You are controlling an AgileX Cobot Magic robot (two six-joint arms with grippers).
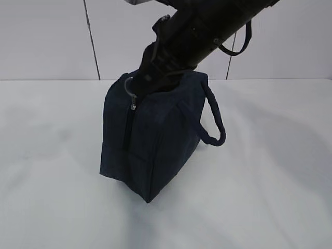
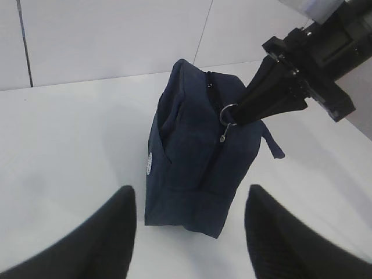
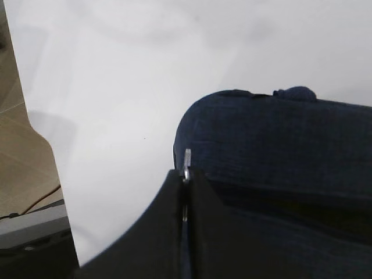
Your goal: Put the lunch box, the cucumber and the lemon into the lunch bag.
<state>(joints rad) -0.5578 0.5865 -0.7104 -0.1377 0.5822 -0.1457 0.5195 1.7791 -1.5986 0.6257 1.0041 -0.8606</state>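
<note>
Right gripper (image 3: 185, 174) slants down from above, jaws clamped on the metal ring pull (image 2: 227, 113) of the boxy navy fabric lunch bag (image 1: 150, 145); left gripper (image 2: 189, 232) hovers parted, empty

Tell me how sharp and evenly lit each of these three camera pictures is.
Exterior view: soft even light, faint shadows on the table around the lunch bag, weave slightly smeared. Left wrist view: bag and ring pull fairly sharp, the left hand blurred black in the foreground. Right wrist view: the right hand, shut on the ring, is out of focus; the table washes out white.
</note>
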